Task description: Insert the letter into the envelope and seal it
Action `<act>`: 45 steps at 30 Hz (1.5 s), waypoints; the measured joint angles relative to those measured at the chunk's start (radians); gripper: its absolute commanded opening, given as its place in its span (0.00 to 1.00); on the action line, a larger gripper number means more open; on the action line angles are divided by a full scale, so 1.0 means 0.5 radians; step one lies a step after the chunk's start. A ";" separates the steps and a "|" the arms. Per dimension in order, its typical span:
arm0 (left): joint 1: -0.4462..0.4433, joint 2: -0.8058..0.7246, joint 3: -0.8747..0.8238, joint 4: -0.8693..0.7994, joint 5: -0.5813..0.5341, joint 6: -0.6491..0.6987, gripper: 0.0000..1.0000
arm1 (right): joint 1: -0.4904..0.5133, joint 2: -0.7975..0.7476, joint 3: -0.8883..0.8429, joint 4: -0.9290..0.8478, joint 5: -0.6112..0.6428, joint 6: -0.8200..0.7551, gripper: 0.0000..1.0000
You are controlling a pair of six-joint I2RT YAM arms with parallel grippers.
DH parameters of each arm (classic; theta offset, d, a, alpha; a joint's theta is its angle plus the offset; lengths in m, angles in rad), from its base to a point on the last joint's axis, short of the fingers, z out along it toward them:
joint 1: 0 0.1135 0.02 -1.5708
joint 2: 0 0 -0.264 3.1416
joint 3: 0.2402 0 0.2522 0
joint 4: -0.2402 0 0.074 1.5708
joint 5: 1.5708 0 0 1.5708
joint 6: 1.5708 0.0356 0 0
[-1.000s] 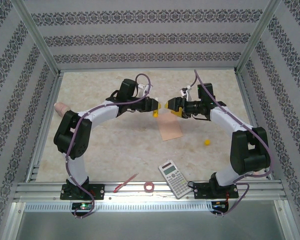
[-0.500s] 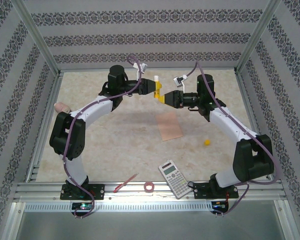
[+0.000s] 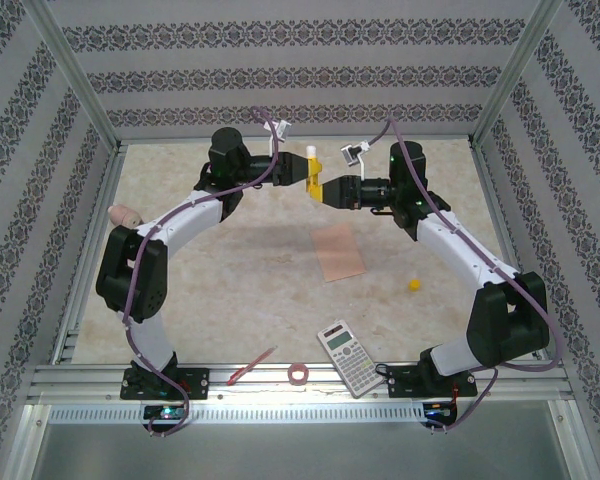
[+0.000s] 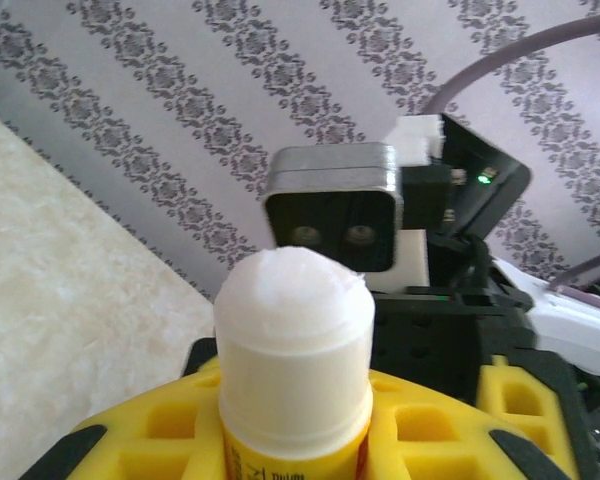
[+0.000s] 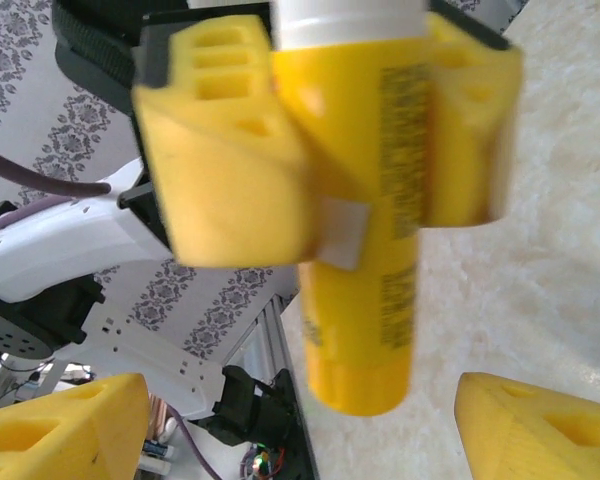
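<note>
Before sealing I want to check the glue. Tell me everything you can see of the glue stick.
The glue stick is a yellow plastic tube with small printed text and a white neck; its rounded white top looks like bare glue, no cap. It is held roughly level, raised above the far table, clamped mid-body by the left gripper. The open right gripper flanks its base without touching.
</note>
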 measured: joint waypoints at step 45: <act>0.011 -0.140 -0.095 0.157 -0.097 -0.163 0.01 | 0.163 0.063 0.189 -0.030 0.199 -0.077 0.23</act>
